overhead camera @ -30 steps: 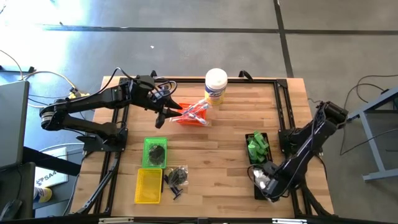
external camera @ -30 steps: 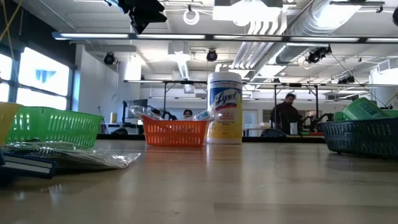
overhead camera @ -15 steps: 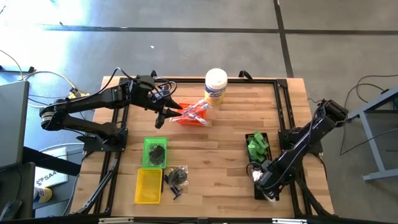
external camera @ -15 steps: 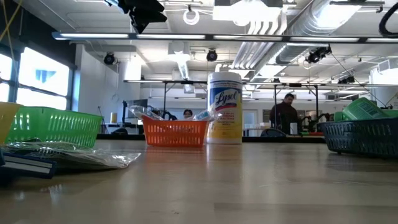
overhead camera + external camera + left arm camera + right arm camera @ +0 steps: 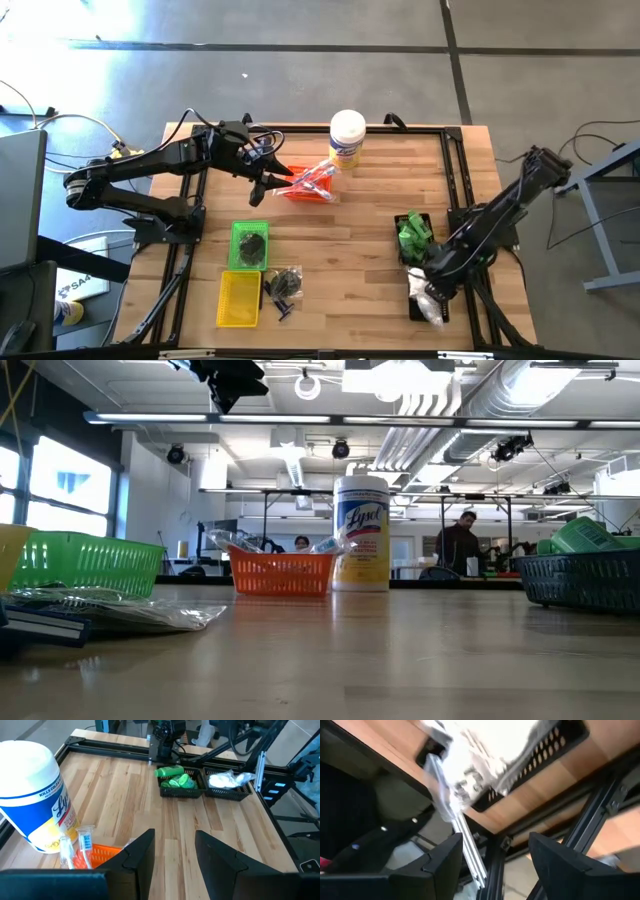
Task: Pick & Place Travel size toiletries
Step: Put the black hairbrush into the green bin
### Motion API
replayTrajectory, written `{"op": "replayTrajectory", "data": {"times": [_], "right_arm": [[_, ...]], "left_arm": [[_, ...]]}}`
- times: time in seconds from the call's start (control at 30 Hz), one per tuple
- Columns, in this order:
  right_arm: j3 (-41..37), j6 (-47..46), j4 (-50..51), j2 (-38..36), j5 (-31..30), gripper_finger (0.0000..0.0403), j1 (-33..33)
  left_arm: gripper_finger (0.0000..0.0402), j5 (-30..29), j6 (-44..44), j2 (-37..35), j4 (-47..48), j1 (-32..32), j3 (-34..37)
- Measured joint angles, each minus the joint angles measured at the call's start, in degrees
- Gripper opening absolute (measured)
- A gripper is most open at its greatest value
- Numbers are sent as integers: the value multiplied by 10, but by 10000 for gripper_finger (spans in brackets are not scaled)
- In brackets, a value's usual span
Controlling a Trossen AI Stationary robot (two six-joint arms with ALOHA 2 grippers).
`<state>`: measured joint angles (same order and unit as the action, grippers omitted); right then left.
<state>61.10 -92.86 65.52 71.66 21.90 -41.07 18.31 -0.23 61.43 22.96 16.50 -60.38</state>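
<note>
Hovering over the table's near right corner, the right gripper (image 5: 432, 277) sits above the black tray (image 5: 440, 313) holding white fluffy bits in clear bags (image 5: 428, 304); its fingers (image 5: 441, 865) stand apart with nothing between them, though the wrist view is blurred, so I would not swear to it. Green bottles (image 5: 412, 236) fill the next black tray. The left gripper (image 5: 262, 187) hangs beside the orange tray (image 5: 300, 192) of pink-white sticks (image 5: 312, 178), fingers (image 5: 140, 855) parted and empty. Small black pieces (image 5: 284, 287) lie loose beside the yellow tray (image 5: 239, 299).
</note>
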Motion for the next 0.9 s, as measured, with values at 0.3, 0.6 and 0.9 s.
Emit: {"op": "replayTrajectory", "data": {"times": [0.3,0.6,0.9], "right_arm": [[0,42,-1,-88,-154,219,15],[0,286,-32,-110,-479,219,61],[0,560,-149,-105,-638,220,116]], "left_arm": [[138,0,0,0,1,0,0],[138,0,0,0,1,0,0],[138,0,0,0,1,0,0]]}}
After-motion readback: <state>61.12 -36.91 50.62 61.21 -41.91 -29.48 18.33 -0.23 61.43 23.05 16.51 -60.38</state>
